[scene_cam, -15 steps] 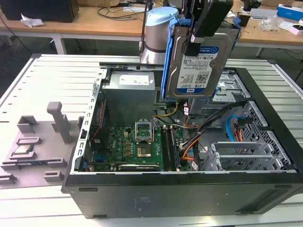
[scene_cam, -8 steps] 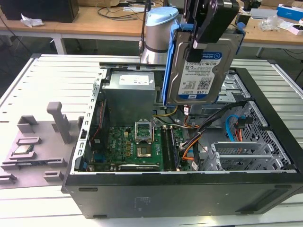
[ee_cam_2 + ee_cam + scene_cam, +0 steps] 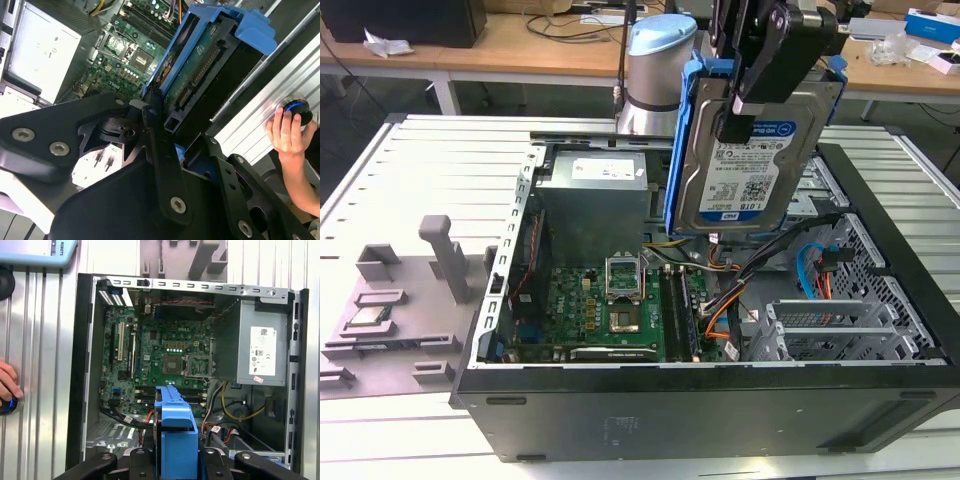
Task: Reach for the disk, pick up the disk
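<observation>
The disk [image 3: 752, 160], a silver hard drive with a white-and-blue label in a blue bracket, hangs upright in the air above the open computer case [image 3: 720, 405]. My gripper [image 3: 738, 120] is shut on it from above, with a black finger [image 3: 752, 85] lying across its labelled face. The second wrist view looks along the disk's edge [image 3: 200, 75], with the connector side showing and my fingers [image 3: 159, 131] clamped on either side. In the first wrist view the blue bracket [image 3: 175, 432] sticks out between my fingers, over the motherboard [image 3: 160, 357].
Inside the case are the motherboard [image 3: 610, 310], a grey power supply [image 3: 595, 205] and loose cables [image 3: 740, 290]. A grey fixture holding a processor chip [image 3: 370, 318] sits at the exterior view's left. A person's hand [image 3: 290, 127] rests on a knob on the slatted table.
</observation>
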{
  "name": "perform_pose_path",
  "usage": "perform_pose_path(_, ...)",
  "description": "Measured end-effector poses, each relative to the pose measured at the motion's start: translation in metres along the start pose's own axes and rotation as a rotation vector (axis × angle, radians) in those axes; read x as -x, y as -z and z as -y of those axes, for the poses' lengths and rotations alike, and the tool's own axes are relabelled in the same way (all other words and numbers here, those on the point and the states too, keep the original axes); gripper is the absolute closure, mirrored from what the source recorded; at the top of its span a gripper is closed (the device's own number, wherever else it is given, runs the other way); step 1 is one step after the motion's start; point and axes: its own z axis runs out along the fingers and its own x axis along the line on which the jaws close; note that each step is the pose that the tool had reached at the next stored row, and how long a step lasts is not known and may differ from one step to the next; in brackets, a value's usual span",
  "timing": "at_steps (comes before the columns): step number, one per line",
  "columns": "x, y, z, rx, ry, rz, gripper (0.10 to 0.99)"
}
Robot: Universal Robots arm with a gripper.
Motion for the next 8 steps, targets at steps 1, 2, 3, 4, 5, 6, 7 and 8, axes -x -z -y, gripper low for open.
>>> perform_pose_path(1, -0.0014, 0.0, 0.0, 0.0, 0.0, 0.0001, 0.722)
perform_pose_path(2, -0.0031, 0.0, -0.0001, 0.0, 0.0, 0.0, 0.722)
perform_pose_path(3, -0.0045, -0.0001, -0.0002, 0.0, 0.0, 0.0, 0.722)
perform_pose_path(4, -0.0088, -0.0001, -0.0003, 0.0, 0.0, 0.0, 0.722)
perform_pose_path(5, -0.0099, -0.0001, -0.0004, 0.0, 0.0, 0.0001, 0.722)
perform_pose_path(6, -0.0113, -0.0001, -0.0004, 0.0, 0.0, 0.0, 0.722)
perform_pose_path(7, -0.0137, -0.0001, -0.0005, 0.0, 0.0, 0.0, 0.722)
perform_pose_path(8, -0.0158, -0.0002, -0.0006, 0.0, 0.0, 0.0001, 0.722)
